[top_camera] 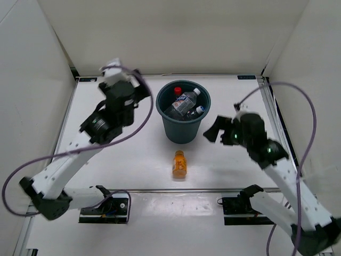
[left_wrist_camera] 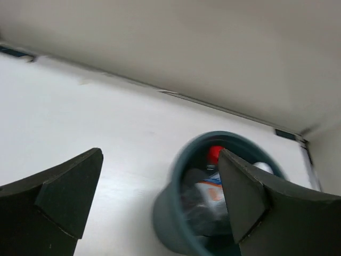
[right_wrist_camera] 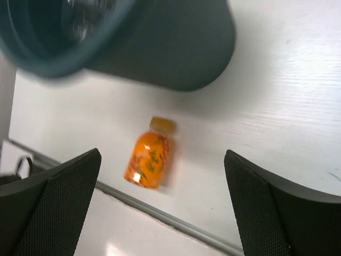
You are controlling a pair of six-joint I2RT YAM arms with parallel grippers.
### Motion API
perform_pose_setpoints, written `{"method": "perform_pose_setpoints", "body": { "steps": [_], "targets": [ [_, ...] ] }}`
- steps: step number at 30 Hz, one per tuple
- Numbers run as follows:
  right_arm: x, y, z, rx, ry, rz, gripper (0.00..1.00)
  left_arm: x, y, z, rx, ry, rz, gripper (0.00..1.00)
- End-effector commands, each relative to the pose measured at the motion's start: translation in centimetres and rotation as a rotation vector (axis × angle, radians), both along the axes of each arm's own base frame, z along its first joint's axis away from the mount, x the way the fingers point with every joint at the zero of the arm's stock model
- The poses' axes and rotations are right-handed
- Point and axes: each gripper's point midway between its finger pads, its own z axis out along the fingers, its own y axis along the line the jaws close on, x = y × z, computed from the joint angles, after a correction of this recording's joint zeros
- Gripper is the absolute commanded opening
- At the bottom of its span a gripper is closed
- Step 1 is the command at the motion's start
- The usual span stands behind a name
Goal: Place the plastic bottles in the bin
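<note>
The dark teal bin (top_camera: 181, 133) stands upright at the middle back of the table. Inside it lie clear bottles with pale labels (top_camera: 184, 101) and a red-capped one (top_camera: 177, 90). The orange bottle (top_camera: 179, 164) lies on its side on the table just in front of the bin, cap toward it. My left gripper (top_camera: 143, 90) is open and empty, raised left of the bin; its view shows the bin (left_wrist_camera: 164, 217) and the red cap (left_wrist_camera: 214, 154). My right gripper (top_camera: 213, 129) is open and empty, raised right of the bin; its view shows the orange bottle (right_wrist_camera: 149, 158) and the bin (right_wrist_camera: 176, 48).
White walls close in the table at the back and both sides. A metal rail (top_camera: 176, 190) runs along the front edge just in front of the orange bottle, also in the right wrist view (right_wrist_camera: 160, 213). Purple cables loop from both arms.
</note>
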Motion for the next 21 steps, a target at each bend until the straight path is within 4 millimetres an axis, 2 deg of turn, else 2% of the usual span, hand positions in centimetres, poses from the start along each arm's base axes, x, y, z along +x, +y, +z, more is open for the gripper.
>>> {"method": "perform_pose_setpoints", "body": {
  "steps": [1,2,3,5,6,7,8,9,11,12,13,14,15,19,20,21],
  "targets": [
    [-0.8,1.6,0.5,0.089,-0.295,0.097,1.00,-3.1,7.0,-2.8,-0.014,0.007,0.208,1.00],
    [-1.2,2.1,-0.6,0.101,-0.297,0.124,1.00,-3.9,7.8,-3.8,-0.021,0.013,0.220,1.00],
    [-2.5,3.0,-3.6,0.090,-0.233,0.182,1.00,-5.3,9.1,-5.3,-0.029,0.016,0.222,1.00],
    [-3.4,3.9,-5.8,0.050,-0.191,0.244,1.00,-6.5,10.2,-6.9,-0.028,0.025,0.224,1.00],
    [-3.9,4.8,-6.1,0.038,-0.193,0.286,1.00,-7.4,10.9,-8.0,-0.035,0.033,0.217,1.00],
    [-4.1,5.3,-7.9,0.009,-0.152,0.311,1.00,-7.8,11.1,-8.6,-0.062,0.040,0.223,1.00],
    [-4.1,6.1,-8.1,0.001,-0.158,0.327,1.00,-8.7,12.1,-10.4,-0.028,0.094,0.247,1.00],
    [-3.9,7.0,-9.6,-0.032,-0.129,0.328,1.00,-9.7,13.4,-12.2,-0.054,0.143,0.322,1.00],
    [-4.0,8.3,-9.2,-0.020,-0.156,0.342,1.00,-11.0,14.7,-13.6,0.009,0.207,0.352,1.00],
    [-3.9,8.8,-10.1,-0.042,-0.143,0.347,1.00,-11.3,14.9,-14.4,-0.011,0.229,0.374,1.00],
    [-4.2,10.0,-9.6,-0.033,-0.149,0.360,1.00,-11.6,15.1,-15.1,0.000,0.254,0.388,1.00],
    [-4.1,10.4,-10.4,-0.057,-0.124,0.351,1.00,-12.4,15.9,-15.6,0.028,0.288,0.402,1.00],
    [-4.2,11.1,-10.4,-0.056,-0.123,0.342,1.00,-12.7,15.9,-16.0,0.019,0.306,0.402,1.00],
    [-4.2,12.9,-11.7,-0.078,-0.053,0.308,1.00,-13.5,15.9,-16.9,-0.025,0.325,0.392,1.00],
    [-3.7,12.9,-12.4,-0.102,-0.032,0.277,0.99,-13.6,16.1,-17.1,-0.024,0.326,0.393,1.00],
    [-4.5,13.3,-13.2,-0.115,-0.005,0.294,0.99,-13.8,16.2,-16.9,-0.038,0.316,0.390,1.00]
  ]
}}
